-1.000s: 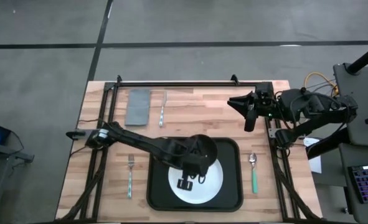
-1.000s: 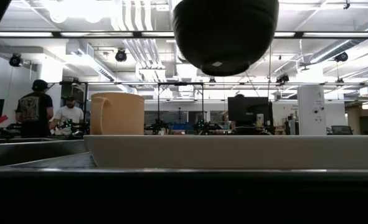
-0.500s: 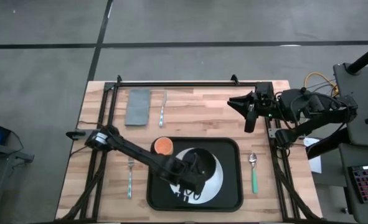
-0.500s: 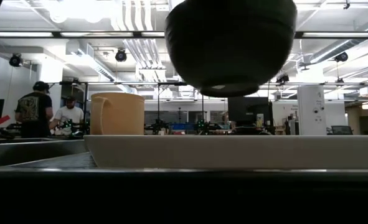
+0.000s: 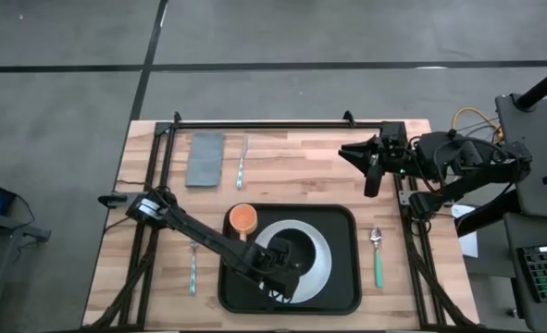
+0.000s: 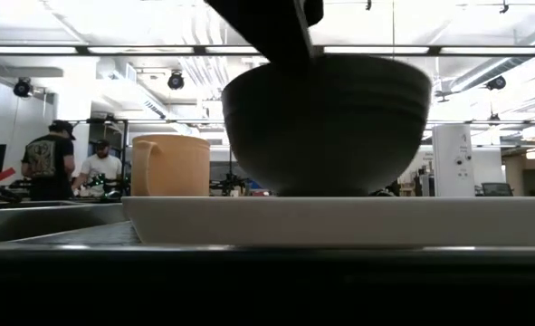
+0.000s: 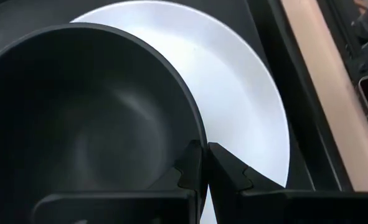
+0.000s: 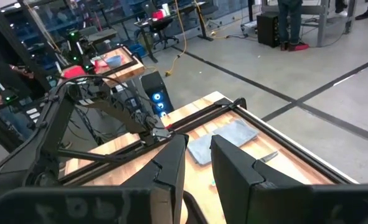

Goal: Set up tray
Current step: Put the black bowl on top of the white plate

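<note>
On the white plate (image 5: pixel 310 254) inside the tray (image 5: pixel 347 287), the left end effector (image 7: pixel 204 163) is setting down a black bowl (image 7: pixel 78 124). In the low view the bowl's foot looks level with the plate's rim, so it appears seated or nearly so. To do this step well, the bowl should be fully at rest and level before the pinch is released, and the release should go straight up off the rim so the bowl is neither dragged nor tipped toward the orange cup (image 5: pixel 242 217) near the plate, at the tray's far left corner. The left end effector's fingers are clamped together on the bowl's rim, one inside the wall and one outside. The tray lies at the near middle of the surface (image 5: pixel 292 166). The right end effector (image 5: pixel 357 154) waits well beyond the tray's far right corner, fingers slightly apart, holding nothing.
</note>
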